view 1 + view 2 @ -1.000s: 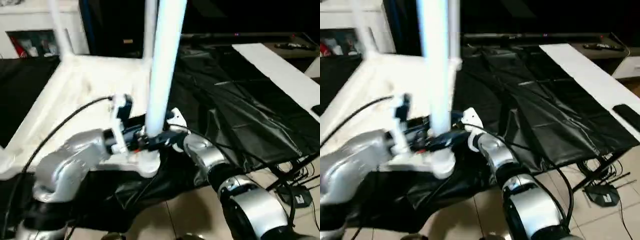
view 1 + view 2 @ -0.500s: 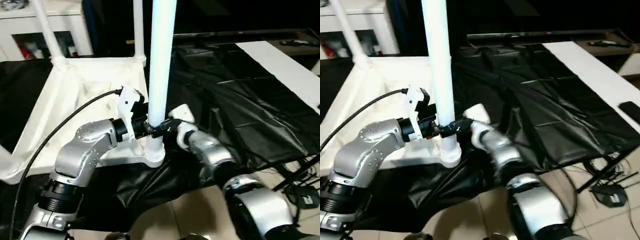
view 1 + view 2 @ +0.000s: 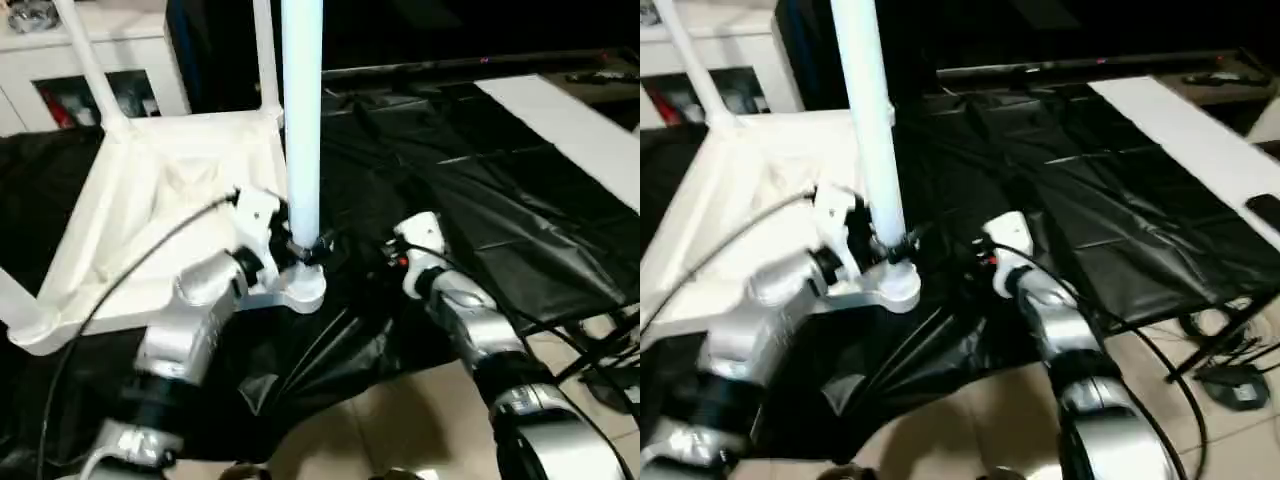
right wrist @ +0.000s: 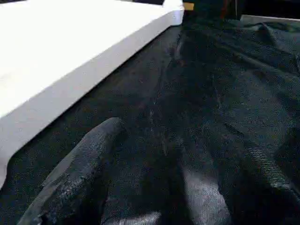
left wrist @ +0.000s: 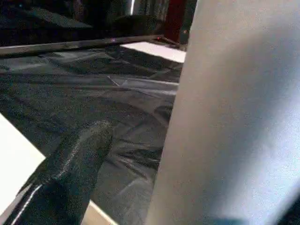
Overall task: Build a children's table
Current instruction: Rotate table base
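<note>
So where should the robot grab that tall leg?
Probably low on the leg, just above the corner socket, coming from the side. It stands upright as a smooth round tube, so open fingers can close around it there, where the left gripper is.

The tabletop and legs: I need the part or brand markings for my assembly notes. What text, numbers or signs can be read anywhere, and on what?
None can be read.
Tabletop: bare white, no marking.
Near leg: no marking.
Cabinet: red items behind the glass, too blurred to read.
</note>
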{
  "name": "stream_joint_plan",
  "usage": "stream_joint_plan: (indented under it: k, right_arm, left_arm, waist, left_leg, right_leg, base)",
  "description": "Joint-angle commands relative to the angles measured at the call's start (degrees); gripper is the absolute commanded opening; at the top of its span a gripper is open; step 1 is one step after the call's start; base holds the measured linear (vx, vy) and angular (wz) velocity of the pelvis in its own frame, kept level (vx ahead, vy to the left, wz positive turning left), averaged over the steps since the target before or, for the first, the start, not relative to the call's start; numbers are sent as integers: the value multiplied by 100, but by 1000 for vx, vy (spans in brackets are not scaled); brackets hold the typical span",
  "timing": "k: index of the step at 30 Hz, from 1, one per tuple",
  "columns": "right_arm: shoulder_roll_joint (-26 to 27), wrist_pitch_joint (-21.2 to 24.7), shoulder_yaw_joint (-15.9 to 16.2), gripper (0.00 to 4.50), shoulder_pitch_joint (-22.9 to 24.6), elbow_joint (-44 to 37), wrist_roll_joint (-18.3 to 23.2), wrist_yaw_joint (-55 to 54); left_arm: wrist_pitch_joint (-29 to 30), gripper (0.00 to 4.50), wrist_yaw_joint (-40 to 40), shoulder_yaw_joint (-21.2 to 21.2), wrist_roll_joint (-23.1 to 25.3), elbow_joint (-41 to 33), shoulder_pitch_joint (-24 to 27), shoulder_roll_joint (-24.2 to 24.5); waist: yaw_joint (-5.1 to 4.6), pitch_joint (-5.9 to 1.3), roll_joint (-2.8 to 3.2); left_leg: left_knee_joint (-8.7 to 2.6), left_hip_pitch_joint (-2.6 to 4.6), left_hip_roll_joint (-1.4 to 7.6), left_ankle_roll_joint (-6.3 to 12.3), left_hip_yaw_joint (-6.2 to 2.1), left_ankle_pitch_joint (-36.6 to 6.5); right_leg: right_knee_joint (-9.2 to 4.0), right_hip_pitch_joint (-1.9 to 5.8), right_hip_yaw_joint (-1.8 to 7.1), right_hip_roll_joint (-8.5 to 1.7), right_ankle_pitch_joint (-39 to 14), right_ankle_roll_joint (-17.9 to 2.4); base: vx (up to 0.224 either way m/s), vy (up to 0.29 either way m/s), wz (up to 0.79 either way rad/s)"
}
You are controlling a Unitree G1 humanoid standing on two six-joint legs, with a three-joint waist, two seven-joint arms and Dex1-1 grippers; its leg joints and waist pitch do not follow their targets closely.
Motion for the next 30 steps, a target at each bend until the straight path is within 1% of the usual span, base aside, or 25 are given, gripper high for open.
stream_joint_plan:
  k: [1, 3, 5, 7, 8, 10, 11, 12, 13, 14, 15, 17, 18, 19, 20, 21, 22, 23, 24, 25, 26, 27, 28, 29, 30]
  right_arm:
    - [-118, 245, -69, 318, 325, -698, 159, 15]
    - [-134, 356, -120, 318, 590, -1149, 283, 49]
    - [-124, 480, -177, 318, 921, -1703, 405, 30]
    - [-106, 600, -208, 318, 1100, -2009, 468, -36]
    - [-97, 693, -222, 318, 1236, -2209, 468, -116]
    - [-90, 778, -222, 318, 1363, -2396, 440, -192]
    - [-79, 946, -197, 318, 1583, -2741, 364, -341]
    - [-72, 1096, -164, 318, 1721, -2946, 282, -449]
    - [-55, 1164, -105, 318, 1912, -3230, 188, -580]
    - [-45, 1129, -69, 318, 2001, -3359, 155, -619]
    - [-45, 1172, -46, 318, 2051, -3452, 140, -634]
    - [-46, 1256, -15, 318, 2103, -3589, 95, -681]
    - [-48, 1281, -5, 318, 2114, -3629, 82, -701]
    - [-34, 1303, -20, 318, 2076, -3590, 92, -743]
    - [-13, 1410, -65, 318, 2002, -3526, 173, -785]
    - [-6, 1443, -95, 318, 1912, -3443, 216, -805]
    - [-7, 1471, -101, 318, 1854, -3425, 220, -827]
    - [-10, 1474, -95, 318, 1824, -3403, 203, -836]
    - [-28, 1492, -63, 318, 1713, -3326, 128, -868]
    - [-22, 1493, -57, 318, 1676, -3295, 135, -860]
    - [-10, 1499, -41, 318, 1606, -3242, 157, -844]
    - [55, 1587, -102, 318, 1565, -3215, 264, -880]
    - [59, 1602, -94, 318, 1549, -3209, 266, -885]
    - [62, 1615, -86, 318, 1534, -3204, 264, -891]
    - [49, 1627, -39, 318, 1516, -3200, 234, -884]
  left_arm:
    - [2, 444, -303, 218, -303, -362, 551, 210]
    - [15, 444, -460, 360, -572, -709, 989, 262]
    - [-140, 444, -304, 625, -736, -1055, 1373, 137]
    - [-372, 444, -72, 768, -610, -1164, 1557, 53]
    - [-600, 444, 106, 847, -451, -1249, 1734, 9]
    - [-798, 444, 256, 909, -313, -1329, 1902, -25]
    - [-789, 444, 573, 1002, -165, -1465, 2142, -59]
    - [-821, 444, 713, 1057, -113, -1565, 2292, -96]
    - [-785, 444, 976, 1137, -24, -1738, 2460, -161]
    - [-786, 444, 1135, 1175, 56, -1832, 2507, -207]
    - [-821, 444, 1214, 1197, 120, -1878, 2515, -240]
    - [-822, 444, 1410, 1258, 226, -1918, 2480, -325]
    - [-817, 444, 1483, 1277, 257, -1923, 2465, -354]
    - [-773, 444, 1643, 1292, 348, -1912, 2417, -382]
    - [-697, 444, 1863, 1304, 452, -1897, 2359, -402]
    - [-686, 444, 2001, 1297, 562, -1883, 2304, -403]
    - [-705, 444, 2091, 1277, 652, -1889, 2273, -399]
    - [-704, 444, 2131, 1268, 708, -1881, 2257, -391]
    - [-708, 444, 2239, 1227, 895, -1854, 2198, -365]
    - [-637, 444, 2278, 1218, 926, -1843, 2183, -360]
    - [-485, 444, 2360, 1201, 985, -1823, 2155, -355]
    - [-387, 444, 2427, 1197, 1080, -1792, 2140, -312]
    - [-353, 444, 2447, 1185, 1127, -1782, 2135, -285]
    - [-324, 444, 2464, 1174, 1172, -1773, 2131, -259]
    - [-271, 444, 2521, 1159, 1251, -1769, 2125, -217]
  waist:
    - [12, -423, 17]
    - [-4, -448, 47]
    - [-8, -423, 60]
    - [-17, -376, 3]
    - [-14, -363, -79]
    - [-4, -328, -33]
    - [2, -314, -68]
    - [-20, -305, -204]
    - [2, -299, -258]
    - [24, -318, -196]
    - [10, -312, -238]
    - [2, -301, -229]
    - [-15, -287, -258]
    - [-32, -291, -415]
    - [-34, -304, -450]
    - [-45, -289, -311]
    - [-61, -198, -242]
    - [-103, -264, -207]
    - [-199, -293, -134]
    - [-342, -268, -143]
    - [-344, -249, -169]
    - [-368, -268, -267]
    - [-235, -227, -501]
    - [-13, -278, -609]
    - [166, -316, -706]
  left_leg:
    - [-351, 24, 112, 208, -47, -1266]
    - [-328, 50, 97, 266, -30, -1255]
    - [-342, 67, 98, 275, -17, -1367]
    - [-379, 101, 116, 233, -4, -1721]
    - [-390, 100, 123, 207, -9, -1799]
    - [-409, 107, 115, 132, -25, -1924]
    - [-429, 107, 122, 84, -31, -2000]
    - [-424, 107, 118, 79, -11, -2029]
    - [-425, 112, 106, 52, -11, -2022]
    - [-430, 120, 118, -1, -24, -2032]
    - [-442, 125, 124, -13, -22, -2071]
    - [-467, 134, 121, -79, -50, -2235]
    - [-492, 137, 132, -105, -67, -2354]
    - [-492, 152, 144, -81, -60, -2432]
    - [-499, 150, 154, -109, -84, -2379]
    - [-543, 216, 219, -273, -147, -2521]
    - [-882, -128, 198, -152, -498, -3275]
    - [-944, -32, 369, -194, -760, -3716]
    - [-1048, 90, 558, -56, -1134, -4002]
    - [-1123, 129, 607, 288, -1478, -3821]
    - [-1112, 90, 502, 486, -1500, -3758]
    - [-915, 254, 570, 714, -1150, -3353]
    - [-308, -2, -96, 511, -565, -2628]
    - [147, 96, -318, 460, -308, -1697]
    - [277, -232, -202, 404, -359, -556]
  right_leg:
    - [-529, 323, 278, -385, -796, -1072]
    - [-525, 310, 285, -371, -737, -1060]
    - [-561, 275, 280, -350, -898, -1044]
    - [-635, 233, 279, -346, -1467, -935]
    - [-670, 241, 290, -353, -1738, -809]
    - [-699, 211, 294, -368, -2257, -588]
    - [-714, 204, 302, -374, -2481, -436]
    - [-739, 186, 303, -358, -2613, -356]
    - [-754, 171, 314, -373, -2856, -215]
    - [-759, 151, 323, -390, -2928, -125]
    - [-784, 133, 317, -375, -2945, -88]
    - [-799, 120, 297, -366, -2935, -27]
    - [-804, 122, 285, -364, -2904, -10]
    - [-824, 114, 279, -367, -2936, 1]
    - [-767, 133, 259, -346, -2816, -30]
    - [-761, 92, 209, -221, -2496, -68]
    - [-571, 340, -137, -201, -2330, -190]
    - [-440, 367, -163, -178, -1991, -242]
    - [-150, 326, -179, -136, -1205, -659]
    - [120, 284, -179, -44, -1056, -974]
    - [162, 311, -132, -42, -1185, -991]
    - [-14, 182, 114, -216, -1137, -1074]
    - [-761, 233, 437, -627, -2065, -1069]
    - [-1028, 170, 511, -885, -3182, -542]
    - [-995, 450, 798, -1076, -4228, 525]
  base:
    - [0, 0, 0]
    - [0, 0, 0]
    - [0, 0, 0]
    - [0, 0, 0]
    - [0, 0, 0]
    - [0, 0, 0]
    - [0, 0, 0]
    - [0, 0, 0]
    - [0, 0, 0]
    - [0, 0, 0]
    - [0, 0, 0]
    - [0, 0, 0]
    - [0, 0, 0]
    - [0, 0, 0]
    - [0, 0, 0]
    - [0, 0, 0]
    - [0, 0, 0]
    - [-17, -26, 31]
    - [29, -55, 56]
    - [29, -55, 56]
    - [23, -89, 54]
    - [16, -162, 47]
    - [16, -162, 47]
    - [25, -193, 25]
    - [30, -153, -6]
